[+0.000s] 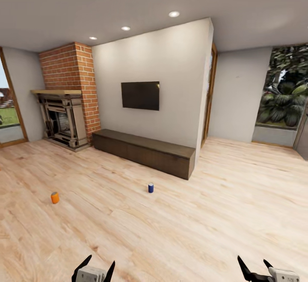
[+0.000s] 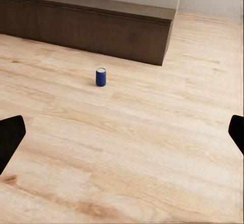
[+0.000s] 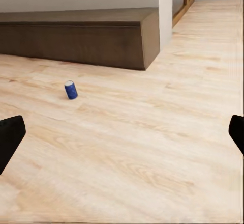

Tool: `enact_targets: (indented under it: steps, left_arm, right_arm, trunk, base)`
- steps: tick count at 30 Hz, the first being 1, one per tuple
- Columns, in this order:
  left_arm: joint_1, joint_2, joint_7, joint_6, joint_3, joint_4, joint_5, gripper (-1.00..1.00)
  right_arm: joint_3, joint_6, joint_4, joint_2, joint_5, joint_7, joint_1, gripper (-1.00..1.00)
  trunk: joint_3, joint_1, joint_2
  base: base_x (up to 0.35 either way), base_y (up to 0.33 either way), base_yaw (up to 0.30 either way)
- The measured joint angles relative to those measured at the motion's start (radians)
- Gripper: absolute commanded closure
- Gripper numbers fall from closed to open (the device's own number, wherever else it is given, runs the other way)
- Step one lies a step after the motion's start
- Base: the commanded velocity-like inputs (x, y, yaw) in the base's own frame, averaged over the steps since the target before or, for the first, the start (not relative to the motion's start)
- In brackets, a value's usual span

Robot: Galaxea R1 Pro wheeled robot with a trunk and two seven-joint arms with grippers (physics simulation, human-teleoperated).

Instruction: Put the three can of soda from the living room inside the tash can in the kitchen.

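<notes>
One orange can of soda point(image 1: 54, 198) stands upright on the living room's wood-plank floor, ahead and to the left. A small blue can point(image 1: 150, 187) with a silver top stands further right, in front of the low bench; it is seen again in the left wrist view point(image 2: 101, 77) and the right wrist view point(image 3: 70, 89). My left gripper point(image 1: 93, 268) and right gripper point(image 1: 256, 268) hang low at the near edge, both open and empty, well short of either can. Their dark fingertips point(image 2: 10, 137) point(image 3: 10, 137) frame the wrist views. The tash can and the kitchen are out of view.
A long dark wooden bench point(image 1: 145, 151) runs along the white wall under a black TV point(image 1: 140, 95). The brick fireplace point(image 1: 64, 117) stands at the left. A wood-framed doorway point(image 1: 208, 98) opens past the wall's end, and a window with plants point(image 1: 284, 98) is at the right.
</notes>
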Motion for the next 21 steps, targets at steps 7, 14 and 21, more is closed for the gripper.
enact_targets:
  steps: [7,14,21]
  left_arm:
    - [0.0,0.0,0.0,0.0,0.0,0.0,0.0,-1.0]
    - [0.0,0.002,0.0,0.0,0.0,0.0,0.0,-1.0]
    - [0.0,0.002,-0.002,0.001,-0.001,0.0,-0.001,-1.0]
  right_arm:
    - [-0.001,0.0,0.0,0.0,0.0,0.0,0.0,-1.0]
    - [-0.001,0.0,0.0,0.0,0.0,0.0,0.0,-1.0]
    - [-0.002,0.0,0.0,0.0,0.0,0.0,0.0,-1.0]
  trunk:
    - [-0.001,0.0,0.0]
    - [-0.003,0.0,0.0]
    - [-0.008,0.0,0.0]
  base:
    - [-0.163,-0.201,-0.25]
    - [0.029,-0.016,-0.246]
    - [0.206,0.176,-0.235]
